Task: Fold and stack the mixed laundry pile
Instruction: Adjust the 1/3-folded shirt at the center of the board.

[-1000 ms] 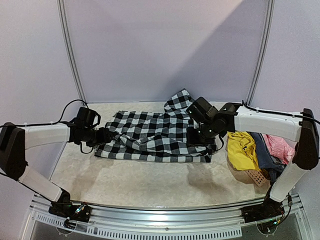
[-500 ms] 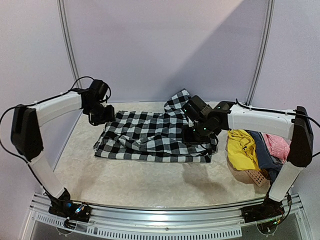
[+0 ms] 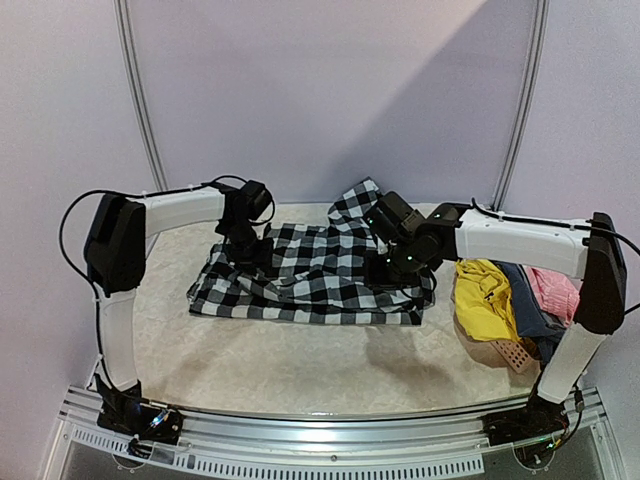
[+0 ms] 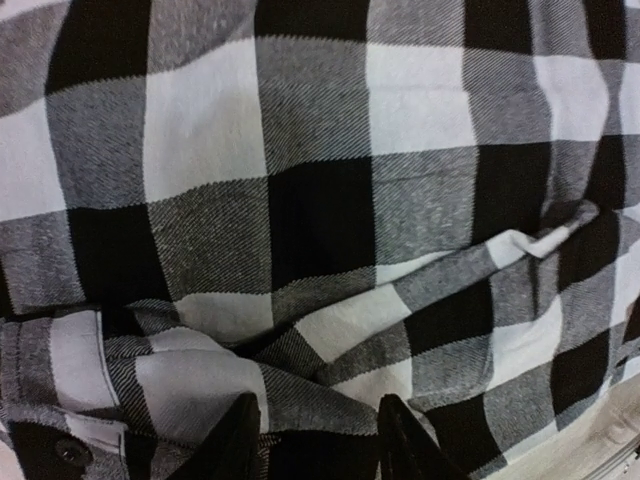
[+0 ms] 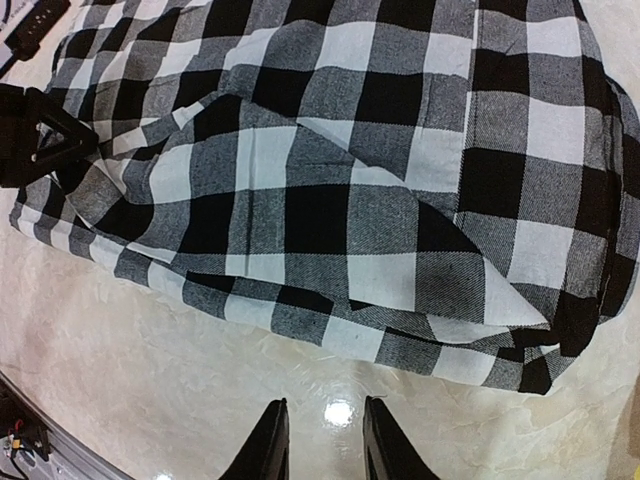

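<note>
Shirt: the checked shirt (image 3: pixel 310 275) is spread across the middle of the table (image 3: pixel 300 375), rumpled. One corner is turned up toward the far wall.

Left gripper: the left gripper (image 4: pixel 320 440) is set down on the shirt's far left part. Its fingers (image 4: pixel 245 440) are seen apart at a middling gap, with their tips sunk among the folds. A ridge of cloth lies between them, but no pinch is seen.

Right gripper: the right gripper (image 5: pixel 325 440) is held over bare table just off the shirt's hem at the right end. Its fingers (image 5: pixel 268 440) are set narrowly apart, and nothing is held between them. The table is not touched.

Other garments: a yellow garment (image 3: pixel 482 295), a blue-grey garment (image 3: pixel 528 312) and a pink garment (image 3: pixel 558 290) are heaped together at the table's right edge, apart from the shirt.

Basket: a salmon basket (image 3: pixel 508 353) is seen under the near side of that heap, mostly covered.
</note>
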`<act>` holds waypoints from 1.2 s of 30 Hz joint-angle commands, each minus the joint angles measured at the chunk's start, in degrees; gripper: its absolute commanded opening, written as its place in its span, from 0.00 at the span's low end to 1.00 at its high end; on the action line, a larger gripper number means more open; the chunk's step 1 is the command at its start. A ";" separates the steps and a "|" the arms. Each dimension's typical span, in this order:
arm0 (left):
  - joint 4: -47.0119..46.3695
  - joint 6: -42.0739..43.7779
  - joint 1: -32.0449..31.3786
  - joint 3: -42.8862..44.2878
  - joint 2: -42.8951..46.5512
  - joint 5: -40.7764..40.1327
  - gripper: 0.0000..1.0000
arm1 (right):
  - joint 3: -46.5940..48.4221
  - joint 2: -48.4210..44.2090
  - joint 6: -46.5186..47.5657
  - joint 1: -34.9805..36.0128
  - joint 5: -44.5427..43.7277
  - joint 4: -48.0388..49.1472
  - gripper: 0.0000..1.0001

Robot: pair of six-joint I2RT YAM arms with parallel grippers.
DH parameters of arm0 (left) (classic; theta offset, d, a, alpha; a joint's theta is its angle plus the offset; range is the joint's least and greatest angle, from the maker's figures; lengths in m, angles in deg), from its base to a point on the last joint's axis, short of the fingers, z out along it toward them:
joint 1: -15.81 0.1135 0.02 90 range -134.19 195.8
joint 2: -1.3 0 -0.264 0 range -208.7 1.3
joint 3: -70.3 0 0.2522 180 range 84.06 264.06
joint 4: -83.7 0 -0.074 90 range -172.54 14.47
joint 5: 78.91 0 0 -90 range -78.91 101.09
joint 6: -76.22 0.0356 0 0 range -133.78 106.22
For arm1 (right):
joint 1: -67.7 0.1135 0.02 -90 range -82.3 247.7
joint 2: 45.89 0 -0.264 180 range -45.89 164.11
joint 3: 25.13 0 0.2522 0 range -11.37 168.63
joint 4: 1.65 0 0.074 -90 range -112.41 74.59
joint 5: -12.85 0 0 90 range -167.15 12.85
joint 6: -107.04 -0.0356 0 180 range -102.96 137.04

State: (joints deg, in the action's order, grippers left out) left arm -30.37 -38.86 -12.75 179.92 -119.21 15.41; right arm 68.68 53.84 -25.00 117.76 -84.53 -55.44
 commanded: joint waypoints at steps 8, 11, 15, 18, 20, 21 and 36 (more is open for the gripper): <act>-2.70 0.51 0.58 -15.41 7.47 -1.13 0.38 | -3.33 -1.96 -2.48 0.05 0.01 0.39 0.25; -4.74 0.30 0.90 -22.08 12.44 -3.30 0.38 | -4.13 -2.54 -2.75 0.05 -0.15 0.85 0.26; -5.43 -0.39 1.88 -27.44 17.34 -4.93 0.38 | -4.49 -2.95 -2.96 0.08 -0.03 1.42 0.25; -5.21 -1.10 2.65 -29.56 20.32 -7.03 0.39 | -4.29 -2.87 -2.61 0.01 0.02 1.67 0.25; -5.15 -1.65 2.98 -30.40 22.47 -8.09 0.42 | -4.37 -2.87 -2.45 -0.01 0.02 1.84 0.25; -5.04 -1.90 3.12 -30.48 23.30 -8.43 0.43 | -4.38 -2.87 -2.43 -0.01 0.08 1.95 0.25; -8.59 -1.54 9.85 -27.81 20.22 -1.24 0.55 | -6.35 -5.49 -2.40 -0.02 -0.86 1.62 0.25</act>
State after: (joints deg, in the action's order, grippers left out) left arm -36.41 -41.03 -4.55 150.28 -96.22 10.77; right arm 63.92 51.74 -27.28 117.79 -84.33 -53.67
